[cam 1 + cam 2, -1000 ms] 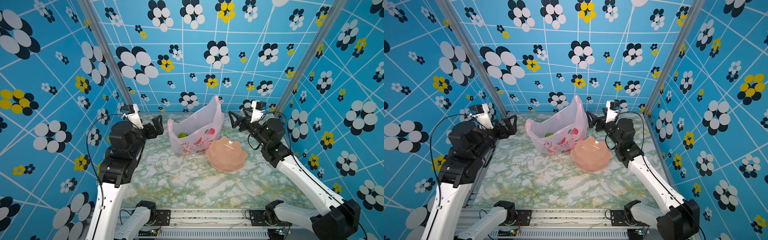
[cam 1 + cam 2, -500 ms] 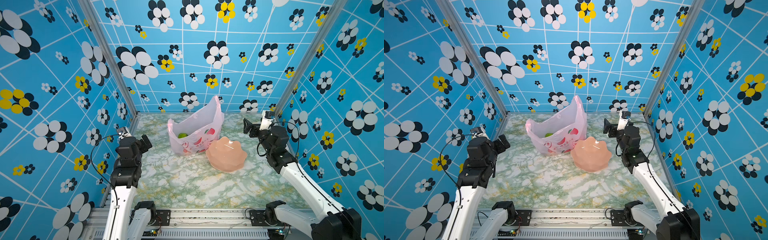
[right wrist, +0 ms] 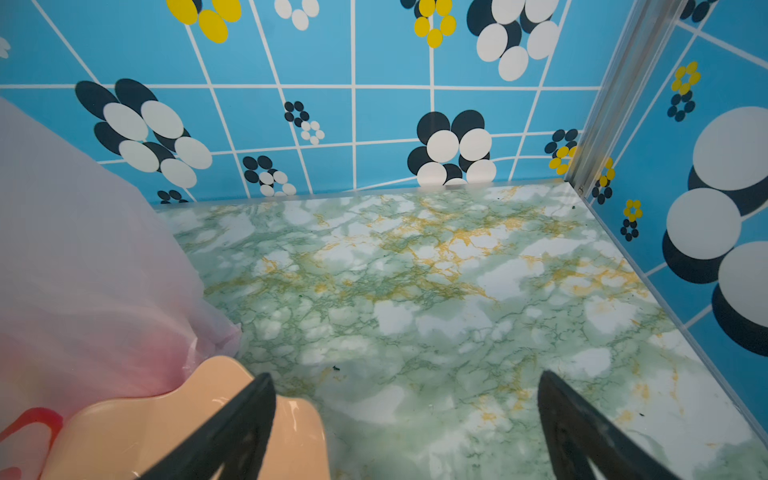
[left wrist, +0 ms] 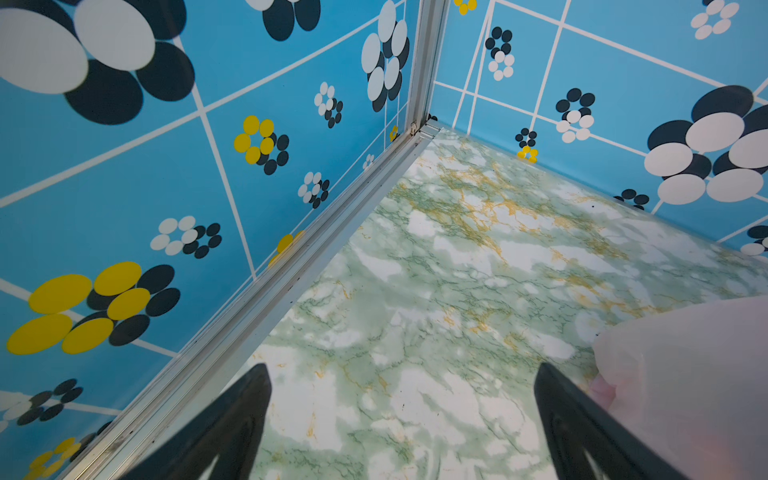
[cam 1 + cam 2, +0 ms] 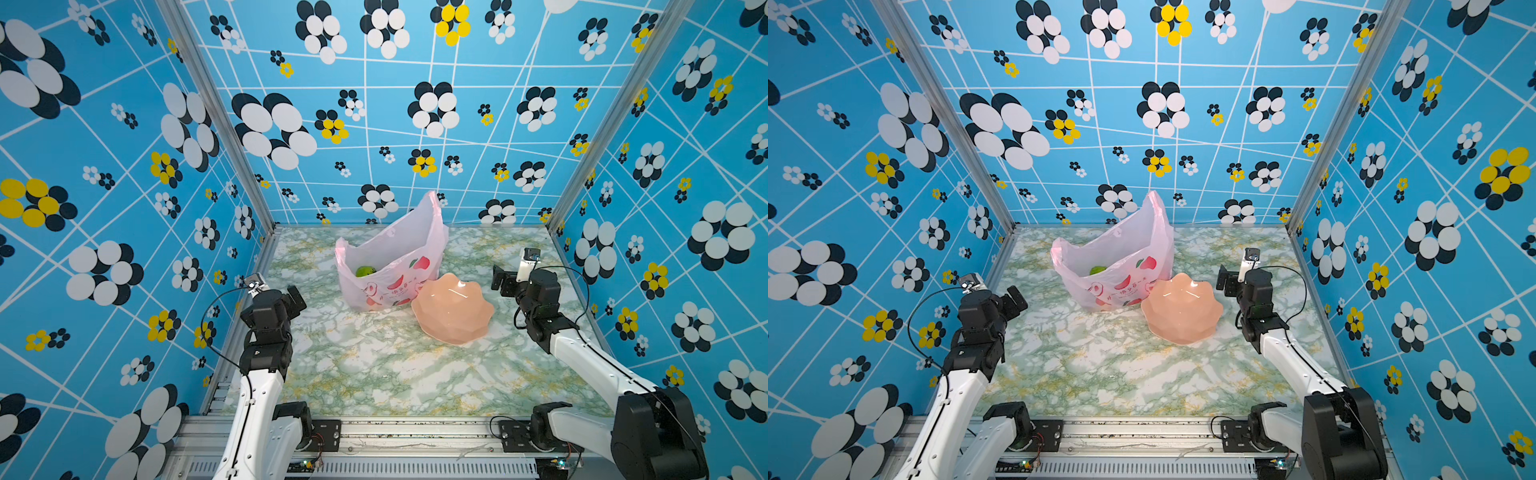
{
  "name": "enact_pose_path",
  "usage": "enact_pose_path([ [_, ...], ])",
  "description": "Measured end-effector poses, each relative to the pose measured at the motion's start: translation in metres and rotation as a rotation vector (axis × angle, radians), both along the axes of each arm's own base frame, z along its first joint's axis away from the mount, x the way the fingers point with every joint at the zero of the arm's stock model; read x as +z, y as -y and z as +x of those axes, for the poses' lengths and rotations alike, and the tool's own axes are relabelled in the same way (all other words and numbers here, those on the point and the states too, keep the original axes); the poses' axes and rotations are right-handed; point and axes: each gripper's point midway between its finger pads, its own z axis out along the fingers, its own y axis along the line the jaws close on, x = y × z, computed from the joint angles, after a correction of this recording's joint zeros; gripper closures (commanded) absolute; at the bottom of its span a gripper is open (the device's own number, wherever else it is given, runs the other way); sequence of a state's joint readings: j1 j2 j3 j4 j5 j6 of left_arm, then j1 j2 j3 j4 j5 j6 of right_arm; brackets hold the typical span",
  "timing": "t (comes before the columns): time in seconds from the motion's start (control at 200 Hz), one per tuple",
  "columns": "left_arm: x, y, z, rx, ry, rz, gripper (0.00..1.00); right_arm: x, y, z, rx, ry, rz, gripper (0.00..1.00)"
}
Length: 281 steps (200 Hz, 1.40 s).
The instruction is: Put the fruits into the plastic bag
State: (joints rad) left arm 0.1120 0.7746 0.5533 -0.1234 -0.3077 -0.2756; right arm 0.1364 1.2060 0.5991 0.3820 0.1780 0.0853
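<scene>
The pale-pink plastic bag (image 5: 390, 257) (image 5: 1113, 257) stands open at the back middle of the table, with a green fruit (image 5: 365, 271) (image 5: 1098, 270) showing inside it. Other fruits are hidden. My left gripper (image 5: 297, 296) (image 5: 1017, 297) hangs low by the left wall, well apart from the bag, open and empty. In the left wrist view the gripper (image 4: 401, 370) frames bare table, and the bag (image 4: 685, 374) lies beside one finger. My right gripper (image 5: 500, 280) (image 5: 1225, 280) (image 3: 405, 376) is open and empty to the right of the bag (image 3: 83, 270).
A peach-pink scalloped bowl (image 5: 453, 309) (image 5: 1181, 309) (image 3: 145, 424) leans against the bag's front right, with nothing showing in it. The marbled table (image 5: 374, 365) is boxed in by blue flowered walls on three sides, with a metal rail (image 4: 299, 266) along the left edge.
Both arms have drawn back from the bag's sides and dropped lower, toward the side walls. Both grippers stayed open. The bag and bowl have not moved.
</scene>
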Motion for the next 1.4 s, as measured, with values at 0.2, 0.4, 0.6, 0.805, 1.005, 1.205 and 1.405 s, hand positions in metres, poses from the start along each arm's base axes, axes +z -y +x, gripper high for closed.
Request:
enact_pose_path([
  [0.2, 0.002, 0.0, 0.002, -0.004, 0.03, 0.013, 0.0, -0.013, 0.017, 0.003, -0.04, -0.007, 0.001, 0.0],
  [0.4, 0.008, 0.0, 0.004, -0.009, 0.057, 0.022, 0.0, -0.037, 0.019, 0.007, -0.039, -0.054, -0.02, 0.0],
  [0.6, -0.001, 0.002, 0.004, -0.025, 0.049, 0.031, 0.01, -0.053, 0.021, 0.007, -0.03, -0.094, -0.054, 0.0],
  [0.805, -0.007, 0.005, 0.005, -0.044, 0.045, 0.031, 0.01, -0.067, 0.019, 0.008, -0.01, -0.131, -0.076, 0.0],
  [1.005, -0.013, 0.009, 0.007, -0.066, 0.05, 0.04, 0.01, -0.086, 0.018, 0.008, 0.005, -0.16, -0.09, 0.0],
  [1.205, -0.021, 0.012, 0.007, -0.083, 0.044, 0.041, 0.01, -0.093, 0.018, 0.004, 0.009, -0.14, -0.1, 0.0],
  [1.405, -0.022, 0.014, 0.012, -0.093, 0.062, 0.039, 0.01, -0.092, 0.019, 0.004, 0.002, -0.096, -0.101, 0.0],
])
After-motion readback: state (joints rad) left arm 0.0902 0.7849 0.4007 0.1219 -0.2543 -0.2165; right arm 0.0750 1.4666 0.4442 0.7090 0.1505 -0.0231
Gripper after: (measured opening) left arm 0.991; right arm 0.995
